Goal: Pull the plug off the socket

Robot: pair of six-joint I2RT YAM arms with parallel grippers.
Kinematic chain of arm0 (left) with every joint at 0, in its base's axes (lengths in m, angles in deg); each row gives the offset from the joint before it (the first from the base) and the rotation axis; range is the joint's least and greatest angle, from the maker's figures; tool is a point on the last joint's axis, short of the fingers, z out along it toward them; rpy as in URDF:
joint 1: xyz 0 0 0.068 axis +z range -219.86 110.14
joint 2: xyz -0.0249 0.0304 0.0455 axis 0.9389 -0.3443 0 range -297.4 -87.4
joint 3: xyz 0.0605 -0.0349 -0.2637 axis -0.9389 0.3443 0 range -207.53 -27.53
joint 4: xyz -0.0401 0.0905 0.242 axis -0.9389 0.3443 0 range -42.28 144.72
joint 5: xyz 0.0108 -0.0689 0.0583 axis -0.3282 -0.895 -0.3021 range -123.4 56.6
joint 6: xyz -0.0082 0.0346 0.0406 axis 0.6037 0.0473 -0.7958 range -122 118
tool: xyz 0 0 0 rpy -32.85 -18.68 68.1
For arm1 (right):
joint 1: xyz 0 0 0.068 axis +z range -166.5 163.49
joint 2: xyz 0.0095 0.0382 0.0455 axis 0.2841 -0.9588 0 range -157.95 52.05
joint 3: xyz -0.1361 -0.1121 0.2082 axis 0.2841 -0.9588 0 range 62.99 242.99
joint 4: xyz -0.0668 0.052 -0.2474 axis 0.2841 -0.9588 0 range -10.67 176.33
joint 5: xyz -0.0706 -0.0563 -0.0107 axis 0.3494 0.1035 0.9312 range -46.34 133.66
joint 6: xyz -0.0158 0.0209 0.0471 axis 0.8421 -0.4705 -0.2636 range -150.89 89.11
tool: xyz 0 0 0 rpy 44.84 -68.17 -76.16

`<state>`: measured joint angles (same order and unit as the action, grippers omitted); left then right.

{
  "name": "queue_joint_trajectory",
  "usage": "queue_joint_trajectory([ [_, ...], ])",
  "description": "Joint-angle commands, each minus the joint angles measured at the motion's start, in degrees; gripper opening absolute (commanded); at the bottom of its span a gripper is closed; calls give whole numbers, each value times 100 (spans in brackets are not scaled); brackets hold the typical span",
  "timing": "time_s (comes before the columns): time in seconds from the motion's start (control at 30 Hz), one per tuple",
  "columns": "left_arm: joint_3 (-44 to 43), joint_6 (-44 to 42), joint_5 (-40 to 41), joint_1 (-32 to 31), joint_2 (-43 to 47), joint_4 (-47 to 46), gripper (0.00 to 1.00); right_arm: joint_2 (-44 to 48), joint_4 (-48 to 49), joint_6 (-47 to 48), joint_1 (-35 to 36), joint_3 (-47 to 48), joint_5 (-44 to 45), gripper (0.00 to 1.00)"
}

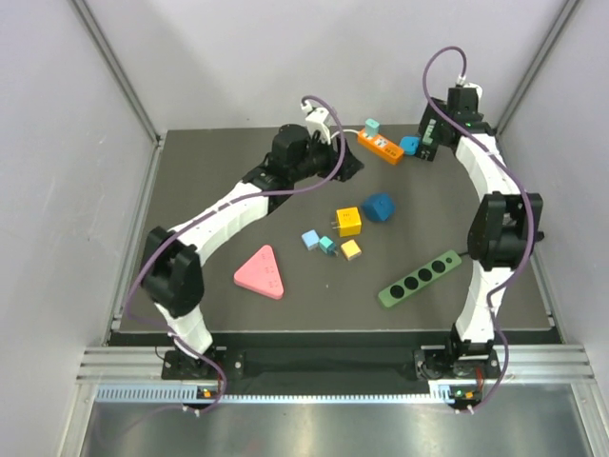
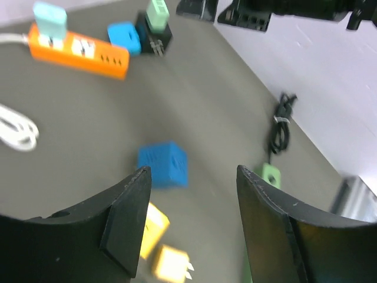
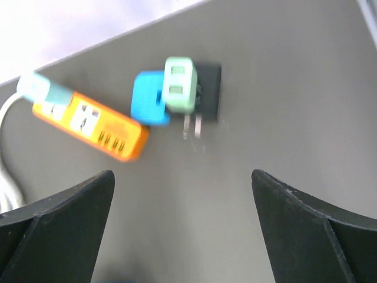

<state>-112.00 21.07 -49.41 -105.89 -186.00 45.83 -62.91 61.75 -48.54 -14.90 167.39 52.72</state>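
Two tools are in play, and both are released. The left tool [image 2: 191, 218] has its jaws spread wide and grips nothing. The right tool [image 3: 181, 183] is spread even wider, with bare tabletop [image 3: 283, 118] showing between its fingers [image 3: 306, 218].

From overhead, the orange power strip [image 1: 381, 146] lies on the tabletop between the left tool [image 1: 347, 165] and the right tool [image 1: 425, 146], and I see neither touching it. The teal plug [image 1: 372, 127] is seated in the strip at the end where the white cable [image 3: 6, 153] comes out. In the left wrist view, the plug [image 2: 50, 17] stands upright on the strip [image 2: 79, 50], far ahead of that tool and off toward the finger on the left of the view. In the right wrist view, the plug [image 3: 44, 88] and strip [image 3: 91, 127] sit ahead of the tool, again toward the left-hand finger.

Straight ahead of the right tool, a blue adapter [image 3: 148, 99] touches a mint plug [image 3: 179, 84] that rests against a black block [image 3: 209, 88]. The mint plug's prongs point back at the tool. That view is blurred, so I can't tell finer detail.

Just ahead of the left tool, a blue cube [image 2: 163, 164] rests on the tabletop, framed by the gap between the jaws. A yellow block [image 2: 154, 227] and a smaller yellow piece [image 2: 171, 262] sit closer in, below the jaws. Behind both tools, nearer the arm bases, lie a pink triangle [image 1: 261, 273] and a green power strip [image 1: 420, 279].
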Motion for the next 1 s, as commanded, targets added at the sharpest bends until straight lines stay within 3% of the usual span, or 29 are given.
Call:
queue_joint_trajectory([
  [0.0, -805, -364, -297, 79, -588, -838, 64, -569, -56, 244, 138, 914, 359, 100],
  [0.27, -1511, -813, -403, 228, -1713, -1559, 63, -1713, -108, 333, 182, 2127, 605, 100],
  [0.67, -730, -638, -447, 500, -1890, -2367, 61, -2391, -179, -230, 226, 2304, 1124, 99],
  [0.97, -308, -655, -438, 536, -1873, -2711, 60, -2716, 58, -538, 279, 2497, 1203, 86],
])
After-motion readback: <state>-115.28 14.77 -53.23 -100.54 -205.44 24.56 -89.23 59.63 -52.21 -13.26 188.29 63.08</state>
